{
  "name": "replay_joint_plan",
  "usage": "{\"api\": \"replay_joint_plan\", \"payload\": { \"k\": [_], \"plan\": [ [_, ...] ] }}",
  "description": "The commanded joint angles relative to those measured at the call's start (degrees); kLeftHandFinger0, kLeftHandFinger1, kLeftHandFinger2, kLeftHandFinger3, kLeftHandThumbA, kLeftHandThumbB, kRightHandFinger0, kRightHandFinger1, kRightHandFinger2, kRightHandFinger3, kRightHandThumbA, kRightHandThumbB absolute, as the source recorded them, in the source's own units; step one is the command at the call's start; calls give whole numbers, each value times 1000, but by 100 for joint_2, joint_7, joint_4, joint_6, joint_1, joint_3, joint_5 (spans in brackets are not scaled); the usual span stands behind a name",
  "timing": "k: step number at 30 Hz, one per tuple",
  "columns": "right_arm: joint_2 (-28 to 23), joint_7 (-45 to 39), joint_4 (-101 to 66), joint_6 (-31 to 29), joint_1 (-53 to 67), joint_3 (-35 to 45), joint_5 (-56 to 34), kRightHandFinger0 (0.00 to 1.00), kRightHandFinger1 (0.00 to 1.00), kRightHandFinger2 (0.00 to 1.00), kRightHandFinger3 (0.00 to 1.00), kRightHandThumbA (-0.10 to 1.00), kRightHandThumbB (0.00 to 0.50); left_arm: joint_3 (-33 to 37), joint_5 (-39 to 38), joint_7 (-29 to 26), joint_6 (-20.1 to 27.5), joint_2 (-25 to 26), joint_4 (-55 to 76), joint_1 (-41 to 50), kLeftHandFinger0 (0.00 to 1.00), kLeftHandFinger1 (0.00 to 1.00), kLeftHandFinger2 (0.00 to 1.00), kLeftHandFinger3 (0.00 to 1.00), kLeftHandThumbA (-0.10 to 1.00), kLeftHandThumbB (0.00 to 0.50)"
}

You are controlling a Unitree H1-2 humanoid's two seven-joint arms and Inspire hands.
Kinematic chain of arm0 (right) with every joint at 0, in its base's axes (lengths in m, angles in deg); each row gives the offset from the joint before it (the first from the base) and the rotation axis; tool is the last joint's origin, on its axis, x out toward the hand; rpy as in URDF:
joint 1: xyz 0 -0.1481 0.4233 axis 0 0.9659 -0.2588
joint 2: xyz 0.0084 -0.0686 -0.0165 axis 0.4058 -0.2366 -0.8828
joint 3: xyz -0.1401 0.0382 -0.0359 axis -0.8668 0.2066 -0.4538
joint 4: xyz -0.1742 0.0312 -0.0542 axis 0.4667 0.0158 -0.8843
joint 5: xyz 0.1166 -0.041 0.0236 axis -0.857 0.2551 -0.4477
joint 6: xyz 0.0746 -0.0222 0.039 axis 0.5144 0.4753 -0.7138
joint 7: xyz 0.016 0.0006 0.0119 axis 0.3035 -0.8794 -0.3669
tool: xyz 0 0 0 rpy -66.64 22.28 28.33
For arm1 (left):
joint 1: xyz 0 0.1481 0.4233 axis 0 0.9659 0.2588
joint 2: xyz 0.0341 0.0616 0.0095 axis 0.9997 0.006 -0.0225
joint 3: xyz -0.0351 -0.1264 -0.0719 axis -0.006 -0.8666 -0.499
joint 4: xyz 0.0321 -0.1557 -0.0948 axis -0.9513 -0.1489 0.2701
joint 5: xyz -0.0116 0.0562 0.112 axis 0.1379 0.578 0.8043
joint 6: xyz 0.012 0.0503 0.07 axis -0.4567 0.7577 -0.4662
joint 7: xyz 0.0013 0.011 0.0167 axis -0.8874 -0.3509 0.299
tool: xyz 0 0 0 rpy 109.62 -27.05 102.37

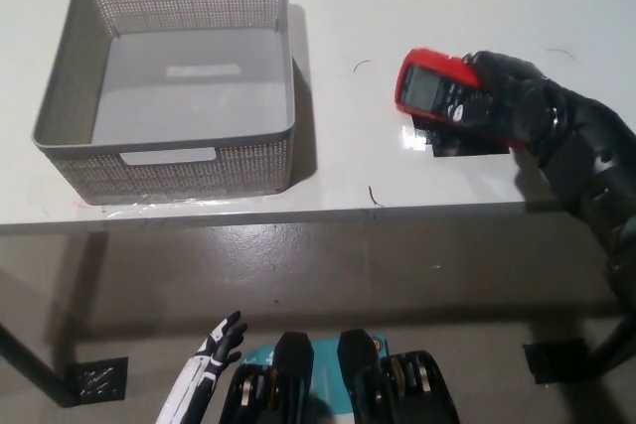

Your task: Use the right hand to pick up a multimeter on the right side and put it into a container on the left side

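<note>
One view only, from the head camera looking steeply down. A white desk (338, 7) fills the upper half of the picture, with its front edge running across the middle and grey floor below it.

On the right part of the desk lies the multimeter (429, 93), red-cased with a dark face and a grey screen, tilted so its screen end points up and to the left. The black right robot hand (502, 101) comes in from the right edge along a black arm, and its fingers (475, 106) are wrapped over the lower end of the multimeter, grasping it. Whether the meter is lifted clear of the desk or resting on it cannot be told; a patch of black tape on the desk sits just beneath it and the hand.

On the left part of the desk stands the container (169, 161), a grey perforated basket with slot handles in its near and far walls, its inside bare. It is well apart from the multimeter, with bare white desk between them. A small dark mark (375, 196) lies near the front edge of the desk.

The white left robot hand (214, 347) hangs low at the bottom left, below the desk over the floor, fingers spread and holding nothing.
</note>
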Motion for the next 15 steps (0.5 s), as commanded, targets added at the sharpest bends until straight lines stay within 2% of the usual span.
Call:
{"api": "replay_joint_plan", "payload": {
  "k": [1, 2, 4, 6, 8, 11, 12, 13, 14, 15],
  "plan": [
    [-67, 759, -15, -404, -253, 790, -845, 37, 468, 898, 883, -100, 120, -25, -9, 12, 290, 54, 26, 19, 1000, 1000, 1000, 1000, 1000, 428],
    [-49, 718, -30, -308, -352, 1024, -982, 2, 452, 874, 856, -100, 132, -25, -22, 13, 311, 43, 7, 17, 1000, 1000, 1000, 1000, 1000, 428],
    [10, 670, -61, -167, -520, 1511, -1270, 0, 492, 866, 797, -100, 144, -41, -55, 15, 337, 37, -12, 12, 1000, 1000, 1000, 1000, 1000, 432],
    [62, 526, -99, 69, -776, 2088, -1683, 22, 566, 884, 935, -100, 136, -53, -65, 6, 335, 28, -18, 8, 1000, 1000, 1000, 1000, 1000, 437],
    [75, 318, -133, 118, -976, 2474, -1897, 41, 575, 855, 862, -100, 142, -54, -24, -13, 309, 38, -14, 12, 1000, 1000, 1000, 1000, 1000, 446],
    [109, 202, -165, 198, -1183, 2763, -1988, 93, 600, 868, 843, -100, 134, -58, -24, -23, 286, 27, 10, 42, 1000, 1000, 1000, 1000, 1000, 443],
    [138, 123, -182, 195, -1261, 2967, -2161, 157, 607, 866, 809, -100, 135, -62, -39, -18, 291, 26, -8, 41, 1000, 1000, 1000, 1000, 1000, 449],
    [163, 38, -196, 207, -1328, 3096, -2267, 150, 590, 840, 768, -100, 140, -63, -22, -31, 338, 30, -44, 32, 1000, 1000, 1000, 1000, 1000, 449],
    [207, 49, -218, 254, -1414, 3122, -2243, 101, 528, 816, 759, -100, 159, -69, -22, -40, 347, 27, -60, 31, 1000, 1000, 1000, 1000, 1000, 450],
    [227, 26, -223, 248, -1447, 3173, -2268, 31, 465, 785, 744, -100, 158, -70, -17, -44, 356, 27, -67, 30, 1000, 1000, 1000, 1000, 1000, 449]
  ]
}}
